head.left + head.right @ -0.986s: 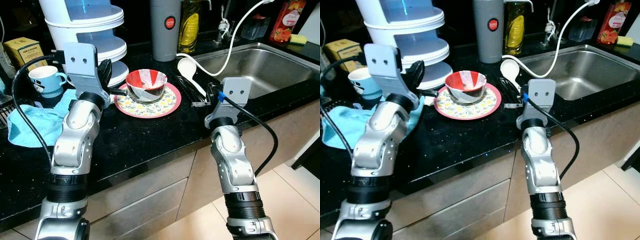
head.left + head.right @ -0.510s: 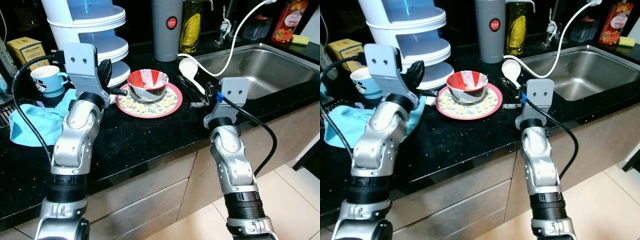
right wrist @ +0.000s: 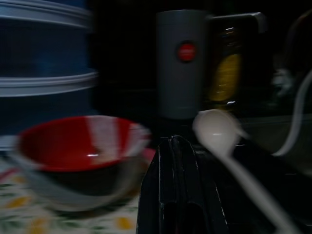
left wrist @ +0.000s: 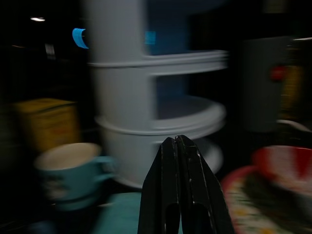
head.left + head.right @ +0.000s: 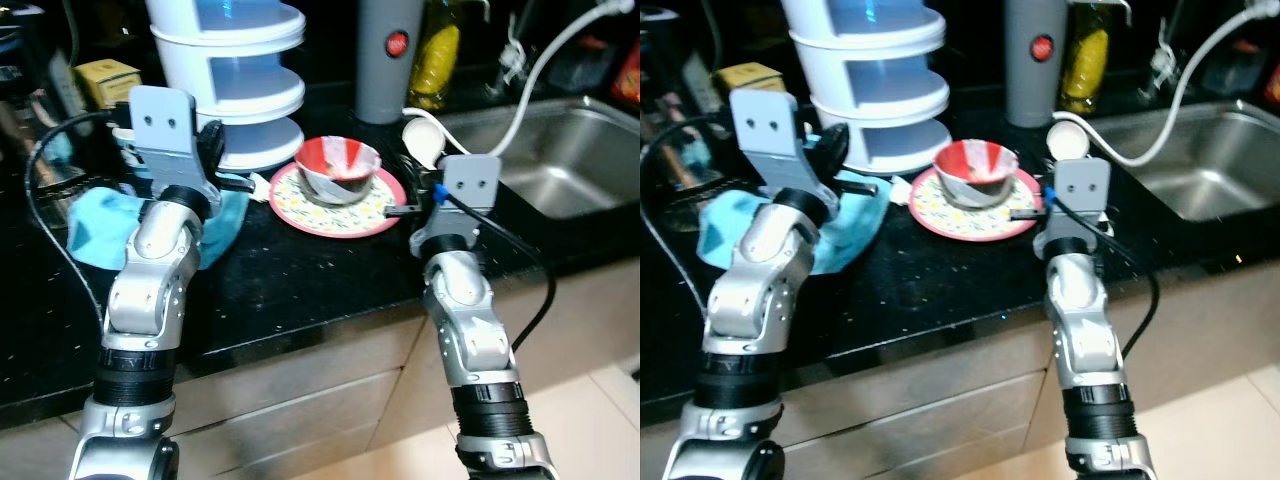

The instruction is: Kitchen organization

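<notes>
The whole picture has slid to the right, so the camera turned; the red bowl (image 5: 340,167) sits on the flowery plate (image 5: 338,203) as before. The left gripper (image 4: 181,161) and right gripper (image 3: 176,163) are both pinched closed, holding nothing, near the plate.

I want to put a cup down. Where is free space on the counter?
Bare counter lies along the front edge, between the blue cloth and the floral plate. It is crowded behind: white tiered stand, grey canister, ladle.
</notes>
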### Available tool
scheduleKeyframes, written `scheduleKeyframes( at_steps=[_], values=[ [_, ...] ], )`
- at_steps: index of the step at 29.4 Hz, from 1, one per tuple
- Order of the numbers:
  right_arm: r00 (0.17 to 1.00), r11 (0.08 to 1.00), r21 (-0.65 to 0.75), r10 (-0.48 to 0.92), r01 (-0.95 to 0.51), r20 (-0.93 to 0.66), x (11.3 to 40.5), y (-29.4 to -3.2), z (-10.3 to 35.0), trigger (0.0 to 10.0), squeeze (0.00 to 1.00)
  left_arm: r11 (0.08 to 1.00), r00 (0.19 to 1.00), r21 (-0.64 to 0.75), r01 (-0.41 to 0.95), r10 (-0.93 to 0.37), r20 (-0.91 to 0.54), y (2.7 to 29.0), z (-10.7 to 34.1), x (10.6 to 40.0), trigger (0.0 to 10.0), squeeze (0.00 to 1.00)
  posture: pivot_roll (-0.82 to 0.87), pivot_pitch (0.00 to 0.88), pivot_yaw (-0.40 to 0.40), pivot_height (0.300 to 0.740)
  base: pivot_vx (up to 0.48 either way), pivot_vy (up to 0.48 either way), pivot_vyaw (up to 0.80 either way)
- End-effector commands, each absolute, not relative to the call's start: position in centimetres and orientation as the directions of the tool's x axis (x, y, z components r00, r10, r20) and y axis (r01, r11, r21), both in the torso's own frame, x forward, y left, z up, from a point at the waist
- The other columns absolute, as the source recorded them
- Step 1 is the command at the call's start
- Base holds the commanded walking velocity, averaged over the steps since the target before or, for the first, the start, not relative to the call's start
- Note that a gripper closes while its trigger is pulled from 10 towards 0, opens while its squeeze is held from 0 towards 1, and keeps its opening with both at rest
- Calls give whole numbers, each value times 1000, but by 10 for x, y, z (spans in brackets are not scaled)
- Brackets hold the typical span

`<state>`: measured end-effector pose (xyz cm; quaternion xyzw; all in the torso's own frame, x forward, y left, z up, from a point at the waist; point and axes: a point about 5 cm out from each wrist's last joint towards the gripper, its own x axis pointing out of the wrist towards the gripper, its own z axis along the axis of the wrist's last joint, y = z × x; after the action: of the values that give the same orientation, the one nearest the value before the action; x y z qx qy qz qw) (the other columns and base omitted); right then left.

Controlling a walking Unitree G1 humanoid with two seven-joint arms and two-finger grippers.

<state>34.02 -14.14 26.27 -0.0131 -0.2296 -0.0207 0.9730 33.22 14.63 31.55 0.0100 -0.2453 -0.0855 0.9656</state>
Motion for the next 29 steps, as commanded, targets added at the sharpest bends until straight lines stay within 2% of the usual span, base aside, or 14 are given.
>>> scheduleKeyframes(
  at_steps=[1, 12, 19, 29],
  values=[
    [899, 999, -23, -22, 35, 437, 340, -139, 261, 10000, 0, 985, 870, 66, 157, -170, 462, 147, 313, 332, 10000, 0, -28, 92, 7, 740, 0, 0, 794],
    [902, 999, -19, -26, 37, 430, 341, -139, 260, 10000, 0, 986, 875, 66, 154, -167, 454, 147, 310, 333, 10000, 0, -29, 95, 8, 740, 0, 0, 780],
    [912, 999, 16, -40, 37, 409, 342, -139, 256, 10000, 0, 992, 913, 51, 112, -123, 390, 154, 300, 339, 10000, 0, -27, 91, 6, 740, 0, 0, 0],
    [917, 998, 52, -54, 37, 395, 343, -142, 254, 10000, 0, 994, 924, 36, 103, -109, 366, 155, 296, 342, 10000, 0, -33, 84, 8, 740, 0, 0, 0]
  ],
)
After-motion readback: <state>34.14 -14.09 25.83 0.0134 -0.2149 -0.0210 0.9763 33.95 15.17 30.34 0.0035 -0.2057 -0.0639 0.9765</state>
